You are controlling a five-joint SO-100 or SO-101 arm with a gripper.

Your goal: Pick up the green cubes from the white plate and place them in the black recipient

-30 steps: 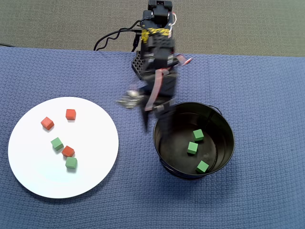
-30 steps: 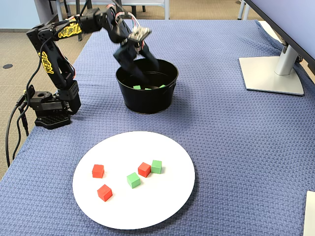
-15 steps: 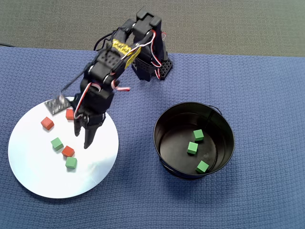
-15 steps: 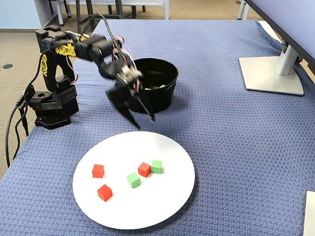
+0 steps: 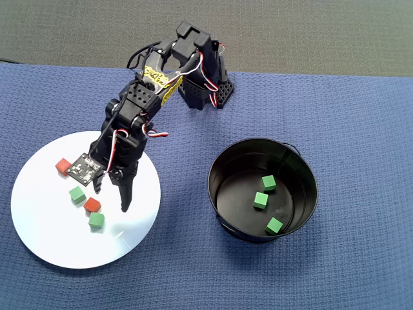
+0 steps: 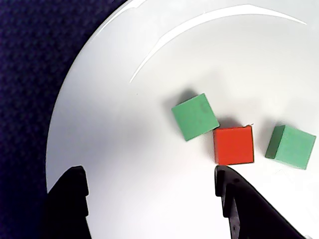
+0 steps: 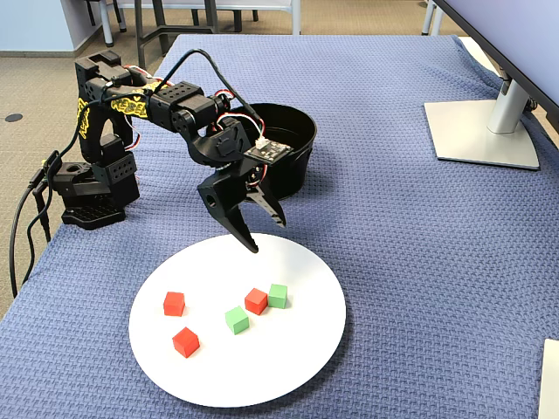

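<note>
Two green cubes (image 5: 77,194) (image 5: 97,220) lie on the white plate (image 5: 58,239), with a red cube (image 5: 92,205) between them. In the wrist view the red cube (image 6: 234,145) touches one green cube (image 6: 195,117); the other green cube (image 6: 290,147) lies just right of it. My gripper (image 5: 111,199) hangs open and empty over the plate, beside these cubes. Its right fingertip sits just under the red cube in the wrist view. The black recipient (image 5: 222,226) holds three green cubes (image 5: 268,183) (image 5: 260,200) (image 5: 274,225).
Another red cube (image 5: 62,166) lies at the plate's far left in the overhead view. Three red cubes (image 7: 174,303) (image 7: 185,341) show in the fixed view. The arm base (image 7: 87,188) stands at the table's left edge. A monitor stand (image 7: 485,131) is at the right.
The arm swung from the pot's rim over to the plate and came down toward the cubes, jaws open and empty. The cubes have not moved.
</note>
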